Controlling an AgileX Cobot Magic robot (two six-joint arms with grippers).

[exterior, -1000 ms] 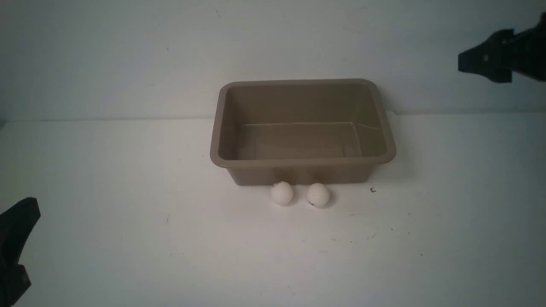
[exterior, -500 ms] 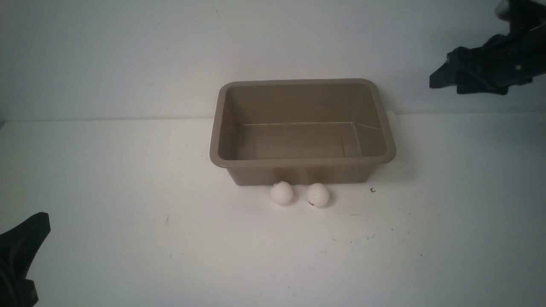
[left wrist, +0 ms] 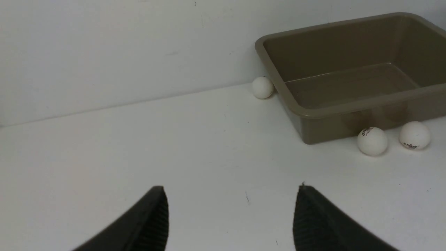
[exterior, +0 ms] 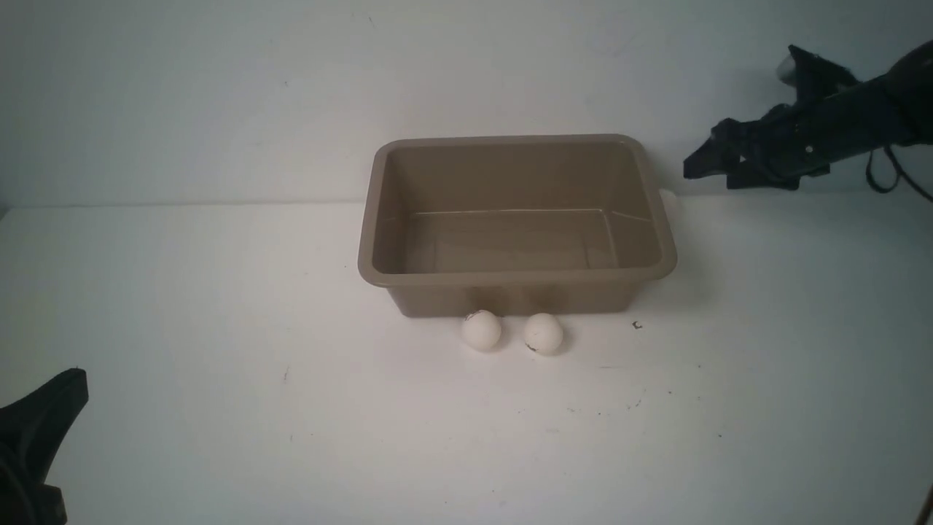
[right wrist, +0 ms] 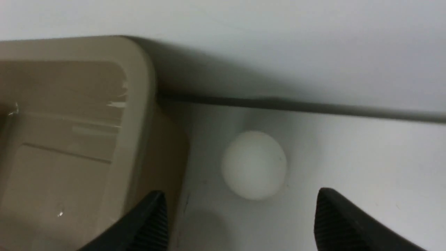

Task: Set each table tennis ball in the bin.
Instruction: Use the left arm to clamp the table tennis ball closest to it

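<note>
The taupe bin (exterior: 510, 278) stands empty at mid-table. Two white table tennis balls (exterior: 482, 330) (exterior: 544, 333) rest against its near wall. The left wrist view shows the bin (left wrist: 348, 108), those two balls (left wrist: 372, 141) (left wrist: 414, 135), and a third ball (left wrist: 262, 87) at the bin's far left corner. Another ball (right wrist: 253, 164) lies by the wall beside the bin's far right corner (right wrist: 136, 104). My right gripper (right wrist: 240, 192) hangs open above it, the ball just past its fingertips; in the front view that gripper (exterior: 701, 165) hovers right of the bin. My left gripper (left wrist: 231, 188) is open and empty, high above the table at the near left (exterior: 47, 408).
The back wall (exterior: 219, 109) runs close behind the bin, leaving only a narrow strip of table (right wrist: 348, 146) there. White tabletop (exterior: 219, 328) spreads in front and to both sides.
My right arm has swung left and down toward the bin's far right corner, and its jaws have spread wider. The left gripper dropped slightly, then held still. Balls and bin have not moved.
</note>
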